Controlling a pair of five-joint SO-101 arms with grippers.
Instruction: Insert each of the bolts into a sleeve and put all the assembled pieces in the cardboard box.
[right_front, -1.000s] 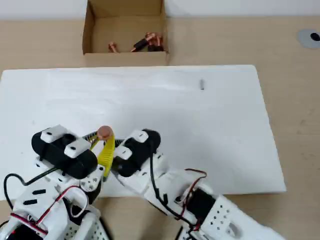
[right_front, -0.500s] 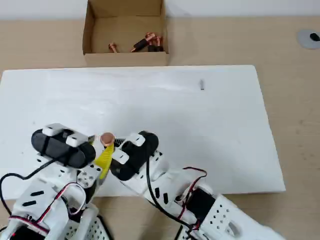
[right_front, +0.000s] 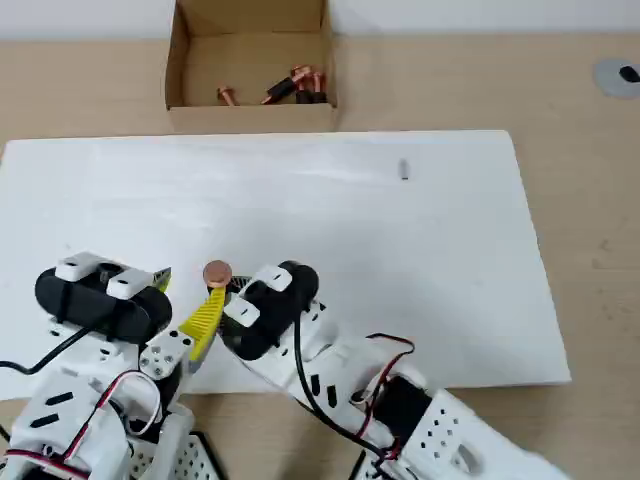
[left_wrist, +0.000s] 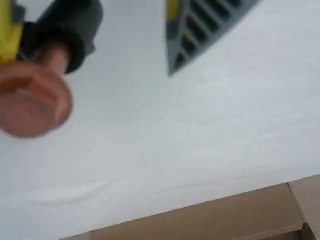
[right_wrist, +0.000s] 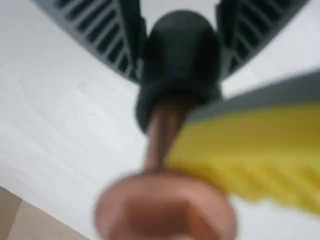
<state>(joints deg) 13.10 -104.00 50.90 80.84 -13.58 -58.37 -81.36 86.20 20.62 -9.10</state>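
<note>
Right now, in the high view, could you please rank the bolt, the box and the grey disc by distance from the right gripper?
1. Bolt, in the sleeve held in the right gripper's jaws.
2. Box, at the far side, beyond the board.
3. Grey disc, far right corner.

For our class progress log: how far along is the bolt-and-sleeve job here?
Done: several assembled pieces lie in the cardboard box. In hand: the right gripper holds a sleeve with a bolt inserted. Remaining: carrying this piece to the box.
</note>
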